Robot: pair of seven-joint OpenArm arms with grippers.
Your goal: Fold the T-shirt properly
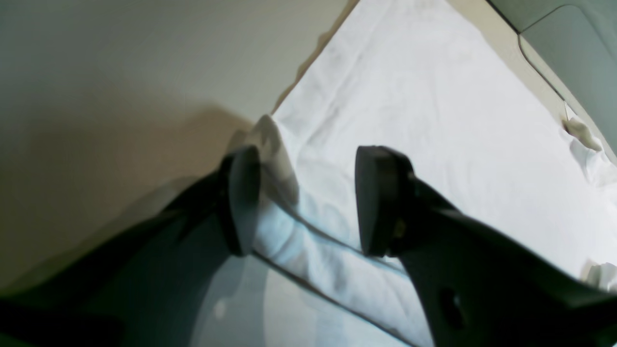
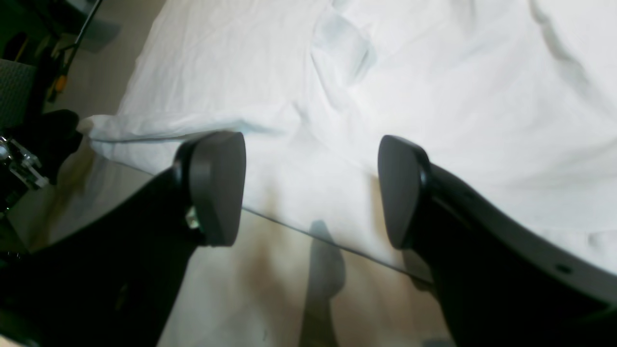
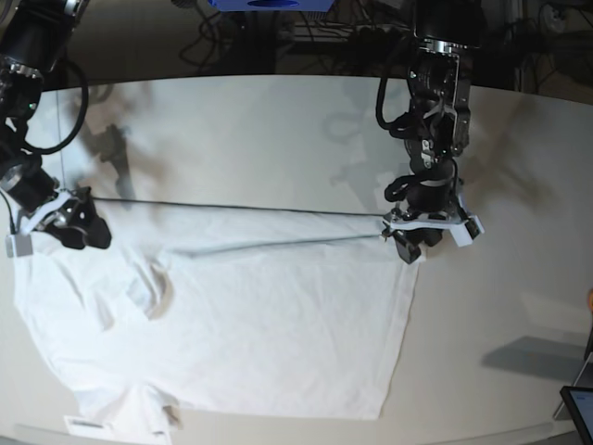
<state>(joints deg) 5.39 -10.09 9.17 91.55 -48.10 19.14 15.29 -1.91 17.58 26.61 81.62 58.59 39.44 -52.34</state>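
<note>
- So far the T-shirt (image 3: 278,306) lies spread on the bench (image 3: 278,130), and I'd judge one fold is in: its far edge runs straight between the two arms with a doubled layer showing along it
- Nearer me, the cloth looks loose; a sleeve is bunched at the shirt's left-hand side in the base view and the front corner is rumpled, so the sides and a final halving seem left to do
- Overall I'd call it early-to-middle, well short of a tidy packet
- Left claw (image 1: 306,200) sits at the folded corner on the base view's right; its fingers are spread apart with the hemmed edge lying between them, and nothing looks pinched, though one finger (image 1: 241,197) rests against the cloth
- Right claw (image 2: 308,190) is at the opposite end of that edge, spread wide, hanging over the shirt's border where cloth meets bare bench; it grips nothing that I can see
- Both arms look to have let go of the fold
</note>
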